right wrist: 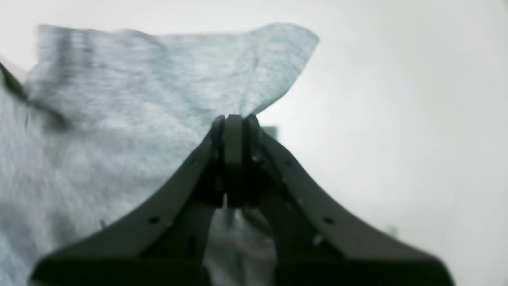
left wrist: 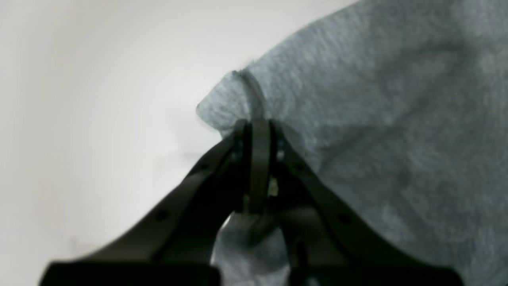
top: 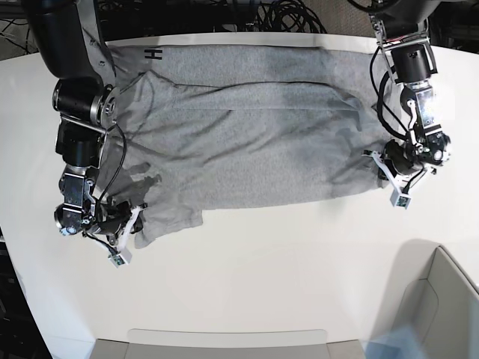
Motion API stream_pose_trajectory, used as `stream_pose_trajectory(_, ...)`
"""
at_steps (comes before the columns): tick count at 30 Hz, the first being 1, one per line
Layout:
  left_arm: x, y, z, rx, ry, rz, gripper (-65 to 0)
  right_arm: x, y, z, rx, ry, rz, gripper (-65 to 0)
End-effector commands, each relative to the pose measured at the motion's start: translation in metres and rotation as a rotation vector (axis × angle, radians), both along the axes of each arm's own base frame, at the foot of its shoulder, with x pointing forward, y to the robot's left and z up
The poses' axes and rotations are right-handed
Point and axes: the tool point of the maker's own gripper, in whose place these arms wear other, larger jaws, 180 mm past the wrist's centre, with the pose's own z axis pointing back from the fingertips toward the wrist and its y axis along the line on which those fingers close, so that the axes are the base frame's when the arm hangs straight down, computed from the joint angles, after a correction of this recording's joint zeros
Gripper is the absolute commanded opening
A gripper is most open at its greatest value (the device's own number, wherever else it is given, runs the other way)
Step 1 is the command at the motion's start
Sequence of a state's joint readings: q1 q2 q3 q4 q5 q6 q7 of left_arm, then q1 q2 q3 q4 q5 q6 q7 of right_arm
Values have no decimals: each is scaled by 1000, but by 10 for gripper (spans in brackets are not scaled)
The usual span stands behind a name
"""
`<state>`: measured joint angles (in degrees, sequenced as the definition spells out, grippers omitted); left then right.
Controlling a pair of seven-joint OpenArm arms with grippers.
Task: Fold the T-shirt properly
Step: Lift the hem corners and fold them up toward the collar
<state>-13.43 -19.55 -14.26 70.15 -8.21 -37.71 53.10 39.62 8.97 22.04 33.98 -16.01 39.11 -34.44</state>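
The step in hand was the grasp that opens a fold: both hands had pinched the near edge of the T-shirt (top: 247, 142), which lay spread across the far half of the white worktop (top: 262, 277), rumpled, with a trace of black lettering at its far left edge.

The left hand (top: 388, 173), at the right of the scene, was clamped fully on a corner of grey cloth, its jaws meeting with fabric bunched between them. The right hand (top: 129, 224), at the near left, was likewise closed tight on the opposite corner, a flap of cloth standing up past its tips.

The next move probably called for both hands to lift together and carry that near edge away toward the far edge, keeping the cloth taut between them so it laid over flat rather than sagging in the middle.

Both arms reached down from the far side, forearms dropping steeply, wrists bent so the hands lay low at the cloth.
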Motion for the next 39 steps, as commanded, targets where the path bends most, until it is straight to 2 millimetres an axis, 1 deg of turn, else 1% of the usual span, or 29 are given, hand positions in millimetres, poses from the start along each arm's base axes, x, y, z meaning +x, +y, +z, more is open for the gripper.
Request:
stream_pose_trajectory(1, 19, 11, 28, 13, -87, 24, -650, 19, 3, 30, 12, -83, 10, -650)
stream_pose_trajectory(2, 19, 17, 33, 11, -107, 63, -650, 18, 1, 36, -10, -93, 11, -650)
stream_pose_trajectory(4, 12, 27, 33, 6, -114, 118, -650, 16, -2, 43, -52, -110, 12, -650)
stream_pose_trajectory(5, 11, 31, 34, 8, -116, 128, -650, 15, 2, 47, -62, -124, 17, -650)
stream_pose_trajectory(7, 10, 31, 33, 10, -112, 125, -650, 13, 4, 54, -91, -143, 20, -650)
stream_pose_trajectory(8, 10, 30, 32, 9, -112, 125, -650, 11, 0, 58, -117, -148, 16, -650)
stream_pose_trajectory(10, 10, 29, 33, 8, -116, 123, -650, 5, -1, 65, -154, -151, 10, -650)
stream_pose_trajectory(12, 2, 30, 30, 18, -109, 122, -650, -1, -5, 74, -191, -169, 0, -650)
stream_pose_trajectory(15, -5, 27, 42, 54, -142, 99, -650, -12, -8, 84, -239, -204, -7, -650)
stream_pose_trajectory(16, -10, 26, 43, 66, -144, 90, -650, -15, -6, 86, -246, -211, -8, -650)
stream_pose_trajectory(17, -14, 26, 44, 77, -138, 86, -650, -19, -6, 87, -257, -212, -11, -650)
stream_pose_trajectory(23, -31, 27, 46, 113, -107, 78, -650, -47, -23, 92, -348, -188, -48, -650)
stream_pose_trajectory(26, -38, 24, 52, 136, -123, 61, -650, -61, -26, 98, -382, -210, -57, -650)
stream_pose_trajectory(30, -49, 22, 53, 152, -117, 48, -650, -76, -33, 103, -430, -198, -77, -650)
stream_pose_trajectory(33, -60, 20, 55, 174, -107, 36, -650, -86, -43, 108, -475, -171, -102, -650)
stream_pose_trajectory(37, -72, 18, 62, 211, -79, 24, -650, -103, -57, 110, -499, -161, -152, -650)
stream_pose_trajectory(39, -78, 17, 59, 215, -60, 20, -650, -110, -59, 107, -509, -154, -154, -650)
